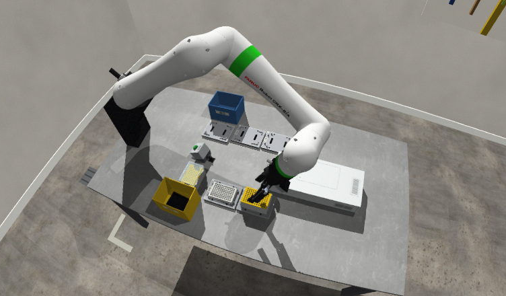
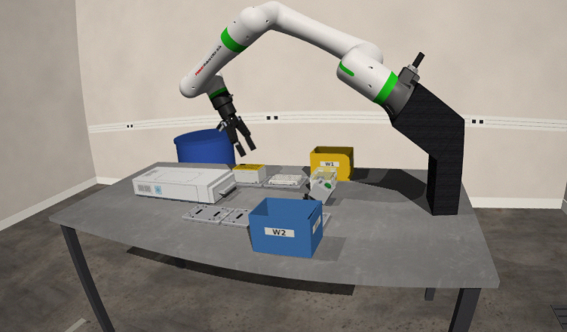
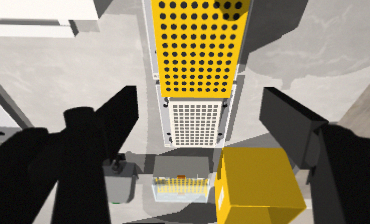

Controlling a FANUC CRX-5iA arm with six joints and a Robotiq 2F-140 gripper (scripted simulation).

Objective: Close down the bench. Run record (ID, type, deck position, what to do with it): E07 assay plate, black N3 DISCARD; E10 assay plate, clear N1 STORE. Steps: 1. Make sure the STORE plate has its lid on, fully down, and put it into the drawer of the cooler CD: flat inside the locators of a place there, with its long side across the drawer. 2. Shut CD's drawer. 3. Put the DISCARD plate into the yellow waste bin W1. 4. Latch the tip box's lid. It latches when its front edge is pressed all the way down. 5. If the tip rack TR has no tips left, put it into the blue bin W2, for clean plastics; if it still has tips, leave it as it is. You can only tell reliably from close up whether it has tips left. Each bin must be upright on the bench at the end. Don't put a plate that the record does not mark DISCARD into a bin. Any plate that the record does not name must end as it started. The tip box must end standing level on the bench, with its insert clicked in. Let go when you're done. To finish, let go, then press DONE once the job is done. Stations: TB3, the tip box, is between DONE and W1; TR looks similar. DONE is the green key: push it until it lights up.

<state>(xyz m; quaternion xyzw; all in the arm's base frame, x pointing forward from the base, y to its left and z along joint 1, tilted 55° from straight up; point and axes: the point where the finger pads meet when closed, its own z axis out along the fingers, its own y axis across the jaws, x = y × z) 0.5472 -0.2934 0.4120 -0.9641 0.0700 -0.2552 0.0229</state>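
My gripper is open and empty. It hangs a little above the tip rack TR, a white box with a yellow holed top. In the wrist view the rack lies ahead between my fingers, and all the holes I see look dark. The tip box TB3 shows yellow tips under a clear lid; I cannot tell whether it is latched. The yellow bin W1 stands upright with a black plate inside. The blue bin W2 stands upright. The cooler CD has its drawer shut.
A white well plate sits in a holder between TR and W1. Three grey deck nests stand bare in front of W2. The green DONE key is unlit beside the tip box. A blue barrel stands behind the table.
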